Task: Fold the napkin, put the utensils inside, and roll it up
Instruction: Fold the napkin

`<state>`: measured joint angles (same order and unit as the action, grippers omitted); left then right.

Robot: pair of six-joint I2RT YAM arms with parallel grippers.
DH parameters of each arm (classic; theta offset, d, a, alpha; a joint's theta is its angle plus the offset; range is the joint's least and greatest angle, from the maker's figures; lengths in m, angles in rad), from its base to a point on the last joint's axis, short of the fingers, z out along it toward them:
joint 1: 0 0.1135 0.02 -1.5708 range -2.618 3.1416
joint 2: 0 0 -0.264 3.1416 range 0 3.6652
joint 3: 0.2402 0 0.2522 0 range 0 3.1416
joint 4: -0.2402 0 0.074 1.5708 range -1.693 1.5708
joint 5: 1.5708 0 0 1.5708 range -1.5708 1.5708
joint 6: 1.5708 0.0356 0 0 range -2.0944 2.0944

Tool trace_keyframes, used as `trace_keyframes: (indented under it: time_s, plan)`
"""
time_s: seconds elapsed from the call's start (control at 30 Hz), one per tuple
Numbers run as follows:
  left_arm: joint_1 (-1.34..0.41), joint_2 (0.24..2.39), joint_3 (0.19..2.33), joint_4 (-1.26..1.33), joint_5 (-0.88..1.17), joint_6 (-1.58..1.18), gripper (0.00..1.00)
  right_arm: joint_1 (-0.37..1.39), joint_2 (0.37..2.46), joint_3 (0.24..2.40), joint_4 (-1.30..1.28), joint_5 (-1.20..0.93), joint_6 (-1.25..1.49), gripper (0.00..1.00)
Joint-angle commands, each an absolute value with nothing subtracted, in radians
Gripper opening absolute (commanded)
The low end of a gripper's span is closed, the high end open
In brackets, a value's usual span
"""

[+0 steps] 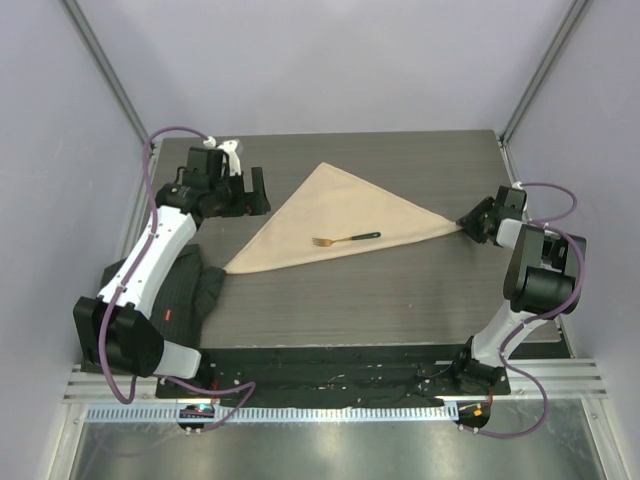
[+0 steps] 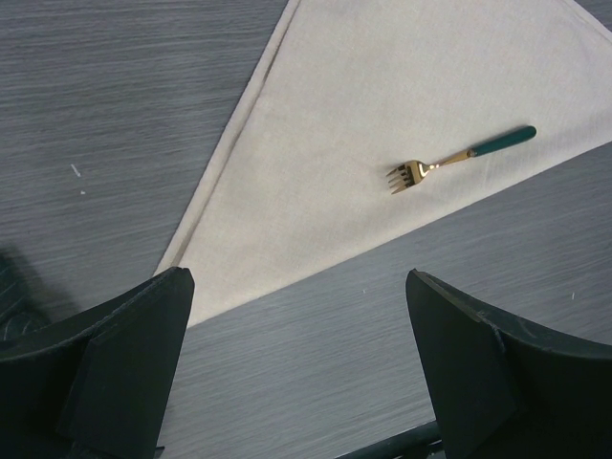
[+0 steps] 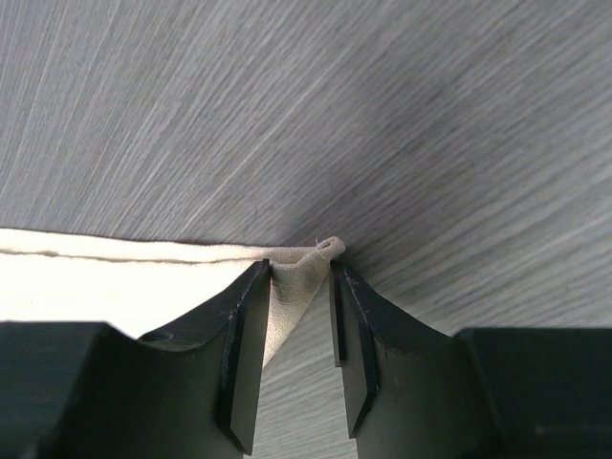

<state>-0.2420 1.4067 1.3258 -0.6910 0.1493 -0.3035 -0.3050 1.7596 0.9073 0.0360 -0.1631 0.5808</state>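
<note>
right fingers [image 3: 244,325] close around a corner of the folded beige napkin [image 1: 340,215], cloth bunched between them. left fingers [image 2: 153,325] spread wide above the bench [image 1: 400,300], napkin edge just ahead; fork [image 2: 459,158] lies on the napkin beyond.

A robot lab cell: plain pale walls [image 1: 330,60], metal frame posts [image 1: 105,68], two arms [image 1: 160,250] bolted to a dark counter [image 1: 400,290].

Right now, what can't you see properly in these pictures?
Top view: the left arm hides part of the dark ribbed cloth.
Left wrist view: the napkin runs off the top and right edges.
Right wrist view: the right gripper straddles the napkin's corner; whether it squeezes yet is unclear.
</note>
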Motion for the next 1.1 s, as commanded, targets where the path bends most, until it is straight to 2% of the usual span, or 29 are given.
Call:
trace_keyframes:
  time_s: [0.0, 0.4, 0.7, 1.07]
  plan:
    - [-0.245, 1.407, 1.361, -0.678, 0.144, -0.291, 1.00, -0.310, 1.792, 0.936, 0.041, -0.147, 0.540, 0.39]
    - [-0.245, 1.408, 1.361, -0.680, 0.146, -0.293, 1.00, -0.310, 1.816, 0.940, 0.008, -0.153, 0.495, 0.36]
    - [-0.245, 1.405, 1.362, -0.678, 0.147, -0.291, 1.00, -0.310, 1.793, 0.946, -0.029, -0.156, 0.489, 0.12]
    - [-0.244, 1.404, 1.362, -0.680, 0.146, -0.291, 1.00, -0.302, 1.701, 0.933, -0.006, -0.218, 0.529, 0.06]
